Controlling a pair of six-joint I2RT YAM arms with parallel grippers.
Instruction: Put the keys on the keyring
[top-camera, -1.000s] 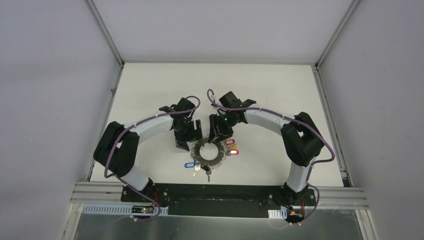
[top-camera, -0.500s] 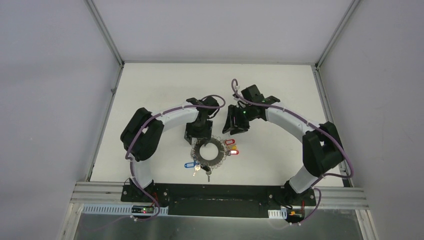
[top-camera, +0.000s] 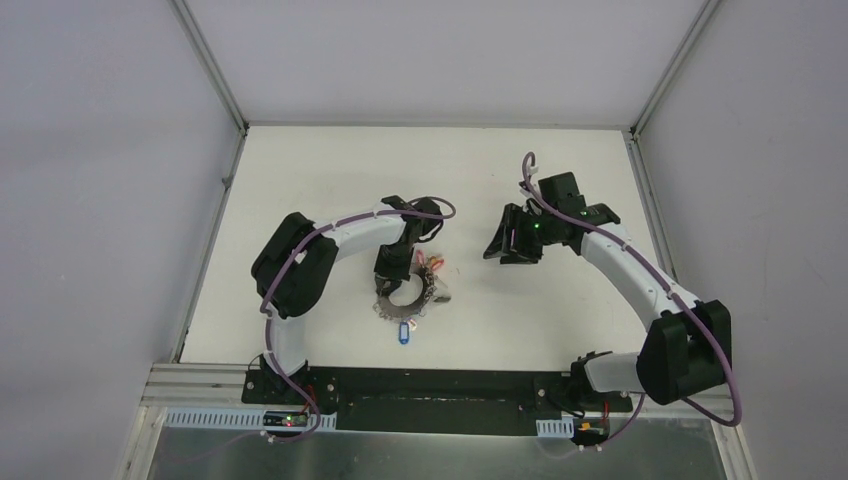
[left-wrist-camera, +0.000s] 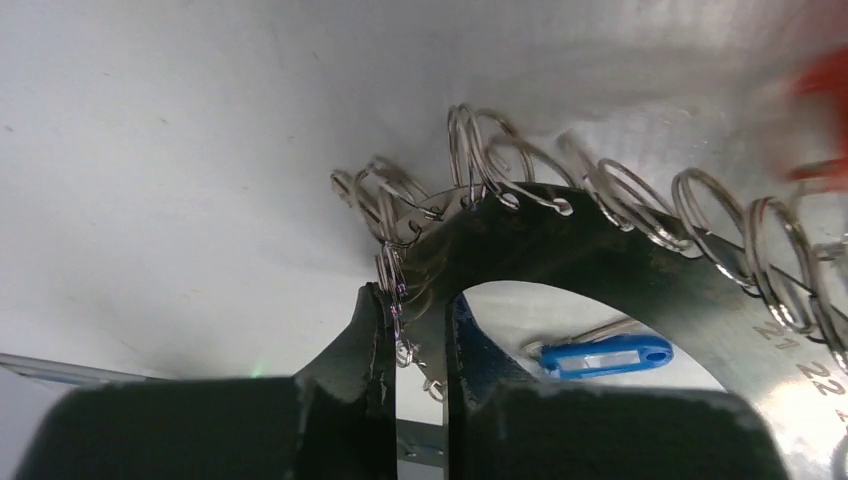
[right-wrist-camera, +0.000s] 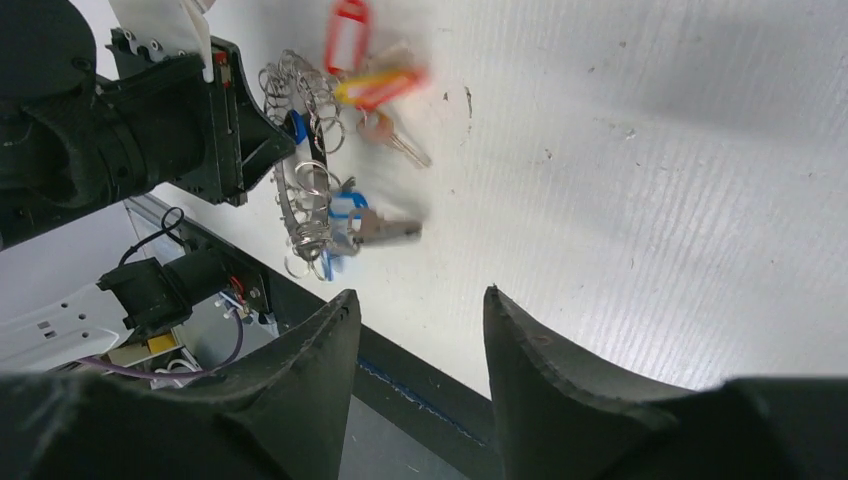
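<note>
The keyring (top-camera: 424, 293) is a dark flat ring with wire loops round its rim; it stands tilted up off the table. My left gripper (top-camera: 392, 284) is shut on its rim. In the left wrist view the left gripper (left-wrist-camera: 415, 295) pinches the keyring (left-wrist-camera: 620, 250) edge, and a blue-tagged key (left-wrist-camera: 600, 355) shows through the hole. The blue-tagged key (top-camera: 404, 331) hangs below the keyring, and a red tag (top-camera: 437, 263) sits at its upper right. My right gripper (top-camera: 497, 250) hangs open and empty well to the right. The right wrist view shows the right gripper (right-wrist-camera: 420, 295), the keyring (right-wrist-camera: 300, 190) edge-on, a red tag (right-wrist-camera: 347, 30) and a blurred yellow tag (right-wrist-camera: 380, 88).
A white table (top-camera: 330, 170) is enclosed by pale walls on three sides. An aluminium rail (top-camera: 440, 385) with a dark strip runs along the near edge between the arm bases.
My left gripper has shut on the keyring's rim and tipped it up, so the tagged keys swung and shifted. The right arm has drawn away to the right, still open.
</note>
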